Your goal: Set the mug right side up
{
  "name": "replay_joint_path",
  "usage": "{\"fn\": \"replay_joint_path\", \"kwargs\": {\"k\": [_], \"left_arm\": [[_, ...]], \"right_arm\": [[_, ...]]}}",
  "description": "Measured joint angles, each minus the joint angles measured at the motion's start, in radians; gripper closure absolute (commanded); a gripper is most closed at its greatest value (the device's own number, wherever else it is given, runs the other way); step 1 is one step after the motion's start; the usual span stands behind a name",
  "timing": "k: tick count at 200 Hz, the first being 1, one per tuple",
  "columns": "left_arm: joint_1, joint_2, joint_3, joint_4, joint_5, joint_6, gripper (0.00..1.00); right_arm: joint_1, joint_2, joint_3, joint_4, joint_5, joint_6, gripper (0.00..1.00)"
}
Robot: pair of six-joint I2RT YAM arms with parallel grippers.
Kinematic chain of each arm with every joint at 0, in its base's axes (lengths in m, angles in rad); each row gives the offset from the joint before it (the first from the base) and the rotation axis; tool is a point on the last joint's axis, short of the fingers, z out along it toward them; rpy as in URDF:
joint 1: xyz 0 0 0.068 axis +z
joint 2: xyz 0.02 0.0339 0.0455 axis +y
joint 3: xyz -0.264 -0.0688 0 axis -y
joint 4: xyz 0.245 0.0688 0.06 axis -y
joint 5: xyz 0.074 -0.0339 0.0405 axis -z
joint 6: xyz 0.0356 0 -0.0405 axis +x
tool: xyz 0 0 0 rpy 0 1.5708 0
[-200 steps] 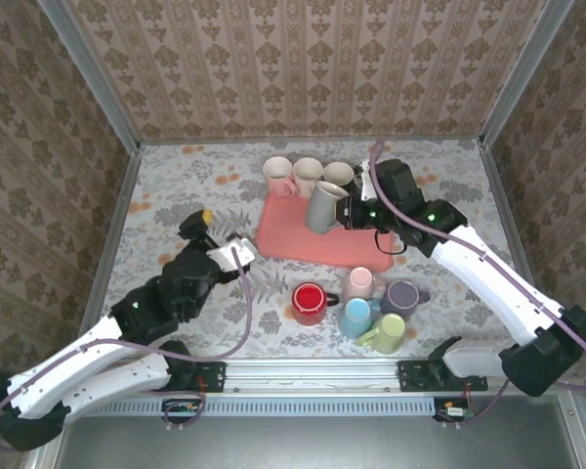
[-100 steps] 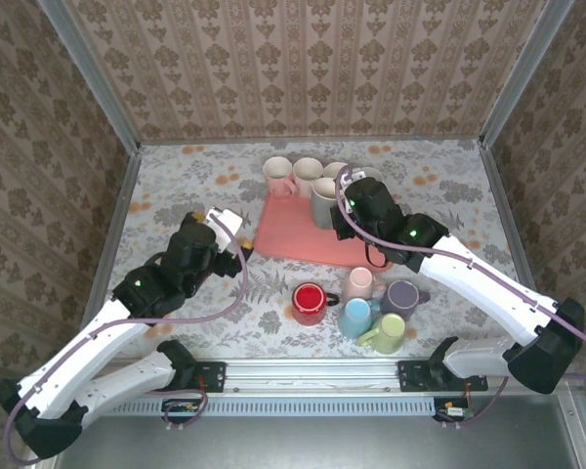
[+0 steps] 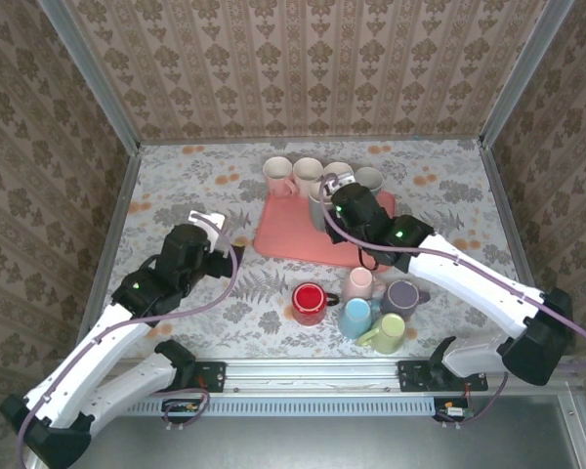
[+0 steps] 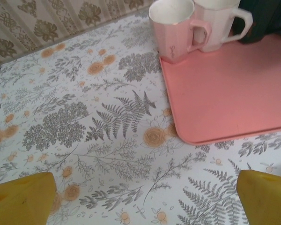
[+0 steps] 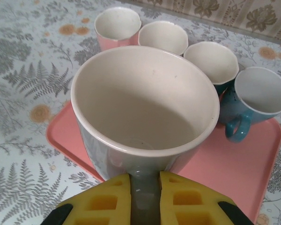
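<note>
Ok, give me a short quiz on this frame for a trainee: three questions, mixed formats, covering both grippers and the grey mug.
1. True or false: the right gripper is shut on the handle of the grey mug.
2. Which way does the grey mug's mouth face? A) up B) down C) sideways
3. Fill the blank: the left gripper, above the floral table beside the pink tray, is ____ and holds nothing.

Key: 1 true; 2 A; 3 open.

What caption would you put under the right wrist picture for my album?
Right claw holds a grey mug by its handle, mouth up, over the pink tray.
</note>
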Motion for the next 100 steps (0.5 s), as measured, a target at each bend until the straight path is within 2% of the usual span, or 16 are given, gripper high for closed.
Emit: {"fn": "replay_joint_path", "kwargs": {"k": [43,100], "left_arm": [[0.002,-0.077,-0.067,0.024,0.000,-0.018,0.00],[0.003,-0.079,-0.088,0.069,0.008,-0.017,0.00]], "right_arm": [[0.061,0.133,0.000,0.071,0.072,0.004,1.00],[0.075,0.312,0.005,0.290,0.098,0.089,1.00]]}}
